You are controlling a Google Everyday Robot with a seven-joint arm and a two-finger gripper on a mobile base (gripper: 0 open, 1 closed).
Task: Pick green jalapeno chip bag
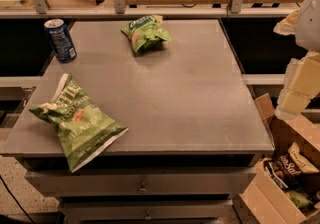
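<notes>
The chip bag (75, 120) lies flat at the lower left of the table (190, 93). Its long axis runs from upper left to lower right, with the lower end overhanging the front edge. The gripper (293, 99) is at the right frame edge; it is open and empty.

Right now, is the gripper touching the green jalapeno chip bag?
Apart. The camera view shows the gripper at the right edge, the green jalapeno chip bag at the front left corner of the table, wide gap between.
</notes>
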